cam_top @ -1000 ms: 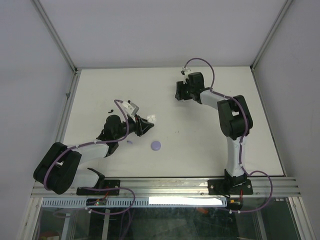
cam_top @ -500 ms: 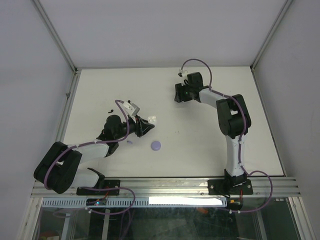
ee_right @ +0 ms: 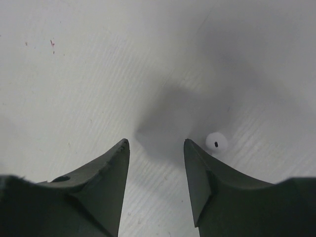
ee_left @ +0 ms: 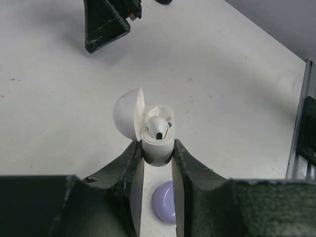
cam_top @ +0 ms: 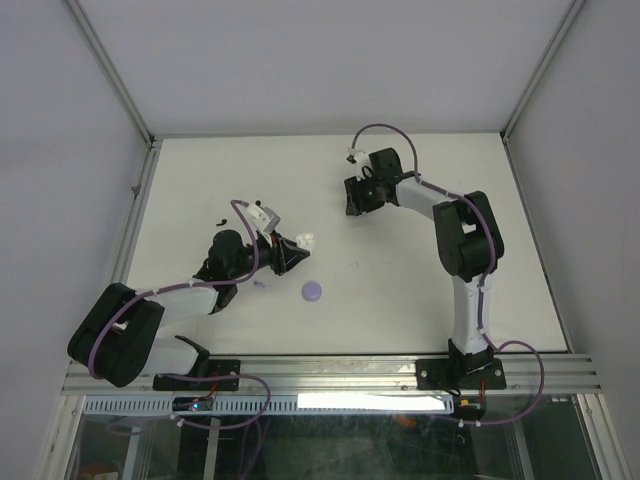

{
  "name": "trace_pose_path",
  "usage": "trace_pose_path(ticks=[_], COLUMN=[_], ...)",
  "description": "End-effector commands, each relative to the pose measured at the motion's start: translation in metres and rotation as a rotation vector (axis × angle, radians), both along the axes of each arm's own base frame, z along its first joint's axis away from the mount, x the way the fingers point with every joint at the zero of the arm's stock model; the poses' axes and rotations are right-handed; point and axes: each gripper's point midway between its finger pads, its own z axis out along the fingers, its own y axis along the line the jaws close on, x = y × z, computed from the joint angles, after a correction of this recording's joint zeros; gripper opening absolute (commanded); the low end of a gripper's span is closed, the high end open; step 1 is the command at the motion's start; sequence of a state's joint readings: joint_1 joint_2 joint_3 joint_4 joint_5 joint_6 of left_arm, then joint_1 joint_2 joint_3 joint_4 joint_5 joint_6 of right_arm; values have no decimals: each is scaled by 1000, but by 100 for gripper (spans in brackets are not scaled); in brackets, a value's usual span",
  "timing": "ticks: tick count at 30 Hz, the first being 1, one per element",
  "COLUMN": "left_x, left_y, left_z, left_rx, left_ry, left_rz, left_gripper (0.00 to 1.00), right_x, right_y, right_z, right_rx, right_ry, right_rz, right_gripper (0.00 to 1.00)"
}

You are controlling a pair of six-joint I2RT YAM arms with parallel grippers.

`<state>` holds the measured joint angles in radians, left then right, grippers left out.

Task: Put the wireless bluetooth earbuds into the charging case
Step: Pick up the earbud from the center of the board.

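Observation:
My left gripper (ee_left: 157, 147) is shut on the base of a white charging case (ee_left: 158, 154) whose lid (ee_left: 126, 117) is swung open to the left. One white earbud (ee_left: 158, 129) sits in the case. In the top view this case (cam_top: 306, 239) is held just above the table, left of centre. My right gripper (ee_right: 155, 146) hovers open over the bare table with nothing between its fingers. A loose white earbud (ee_right: 216, 142) lies on the table just outside its right finger (ee_right: 197, 168). From above, the right gripper (cam_top: 353, 204) points down at the far middle of the table.
A closed round lavender case (cam_top: 313, 291) lies on the table below the left gripper, also showing between its fingers (ee_left: 166, 202). A tiny lavender piece (cam_top: 258, 284) lies beside the left arm, and small black pieces (cam_top: 219, 219) lie farther left. White walls enclose the table.
The right gripper has shifted a little toward the near side, and its jaws have narrowed slightly. The left arm and the white case have stayed still.

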<state>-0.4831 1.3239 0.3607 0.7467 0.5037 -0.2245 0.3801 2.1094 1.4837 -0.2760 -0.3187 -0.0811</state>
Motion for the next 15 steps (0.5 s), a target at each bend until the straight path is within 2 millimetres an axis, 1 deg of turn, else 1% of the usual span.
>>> trace_pose_path(ticks=[1, 3, 5, 8, 10, 12, 14, 15], left_x=[1, 1, 0, 1, 1, 1, 1, 1], left_y=[-4, -4, -4, -4, -3, -3, -3, -3], left_z=[17, 18, 19, 19, 19, 19, 19, 19], left_rx=[-29, -32, -35, -36, -35, -34, -34, -34], left_ry=[-62, -64, -64, -65, -65, -67, -66, -66], left_rz=[-28, -27, -29, -26, -25, -23, -22, -21], left_gripper=[0, 0, 0, 0, 0, 0, 0, 0], right_x=[-25, -27, -27, -24, -19, -10, 0, 4], right_y=[-14, -17, -16, -12, -13, -18, -30, -34], right_z=[11, 15, 25, 48, 63, 73, 75, 72], right_rx=[-59, -71, -63, -35, -28, -48, -103, -132], right_ry=[39, 25, 4, -53, -100, -149, -182, -187], right_rz=[-3, -11, -6, -9, -27, -60, -107, -122], right_gripper=[51, 51, 51, 51, 51, 51, 51, 51])
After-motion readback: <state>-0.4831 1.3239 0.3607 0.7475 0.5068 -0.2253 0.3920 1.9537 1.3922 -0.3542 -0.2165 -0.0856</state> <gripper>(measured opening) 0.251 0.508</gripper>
